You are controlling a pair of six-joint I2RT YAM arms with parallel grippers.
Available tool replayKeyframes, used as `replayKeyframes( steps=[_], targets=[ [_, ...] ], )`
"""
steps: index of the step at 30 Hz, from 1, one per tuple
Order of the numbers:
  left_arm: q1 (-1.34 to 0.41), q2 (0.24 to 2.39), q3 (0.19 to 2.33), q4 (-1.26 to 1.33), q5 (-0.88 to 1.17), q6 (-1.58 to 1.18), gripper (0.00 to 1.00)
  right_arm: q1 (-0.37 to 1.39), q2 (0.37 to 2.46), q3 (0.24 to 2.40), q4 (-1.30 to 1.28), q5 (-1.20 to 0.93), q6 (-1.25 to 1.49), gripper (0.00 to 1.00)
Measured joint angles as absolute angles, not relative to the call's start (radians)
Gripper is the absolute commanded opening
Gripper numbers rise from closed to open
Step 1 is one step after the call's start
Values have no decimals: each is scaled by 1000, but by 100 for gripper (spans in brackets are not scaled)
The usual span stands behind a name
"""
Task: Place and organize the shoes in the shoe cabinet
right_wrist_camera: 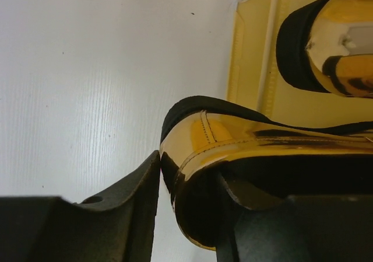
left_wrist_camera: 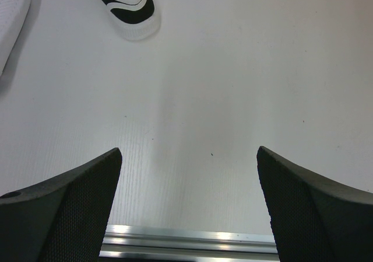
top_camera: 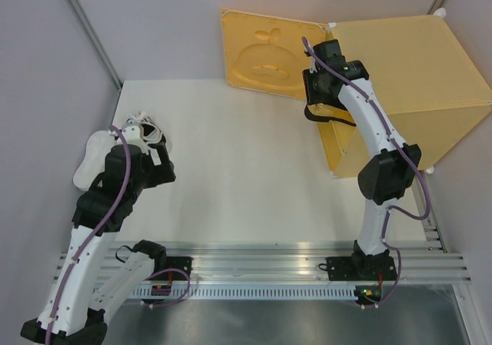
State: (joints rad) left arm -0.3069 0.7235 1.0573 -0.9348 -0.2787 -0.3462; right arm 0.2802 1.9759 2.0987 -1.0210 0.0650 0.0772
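- Table (top_camera: 246,184): white work surface under both arms. It carries the cabinet at the far right and the unplaced shoes at the far left.
- Shoe cabinet (top_camera: 415,76): large yellow-orange cube with white corner connectors. Its opening lies directly ahead of the right gripper.
- Door (top_camera: 265,53): square embossed panel, swung fully open to the left of the right gripper.
- Right gripper (right_wrist_camera: 195,180): opening at the heel of a gold shoe (right_wrist_camera: 250,136) and poised at the cabinet threshold.
- Left gripper (left_wrist_camera: 187,151): jaws spread wide and empty, over bare table.
- Second gold shoe (right_wrist_camera: 341,40): mirror-bright with a black lining. It appears to lie on the cabinet floor, ahead and right of the right gripper.
- Laced white shoe (left_wrist_camera: 131,11): white rim with a black interior, ahead and left of the left gripper and well apart from it.
- Plain white shoe (left_wrist_camera: 11,23): most of it shows, further left of the laced one.
- Progress, as judged: one gold shoe is stowed and one is at the point of placement. Both white shoes are not yet collected, so the task is roughly at its midpoint.
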Motion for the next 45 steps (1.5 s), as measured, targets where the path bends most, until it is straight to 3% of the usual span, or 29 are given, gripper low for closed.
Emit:
replayKeyframes(
  steps=[6,32,37,45],
  targets=[
    [-307,723,1057,-935,-278,-346,100,278,1946,2094,-1006,111,91,58],
    [-307,737,1057,-934,-252,-346,100,385,1913,2098,-986,450,233,58],
    [-307,732,1057,-934,-252,-346,100,392,1924,2101,-976,481,238,67],
    [-307,731,1057,-934,-252,-346,100,445,1918,2101,-934,544,229,67]
  ],
)
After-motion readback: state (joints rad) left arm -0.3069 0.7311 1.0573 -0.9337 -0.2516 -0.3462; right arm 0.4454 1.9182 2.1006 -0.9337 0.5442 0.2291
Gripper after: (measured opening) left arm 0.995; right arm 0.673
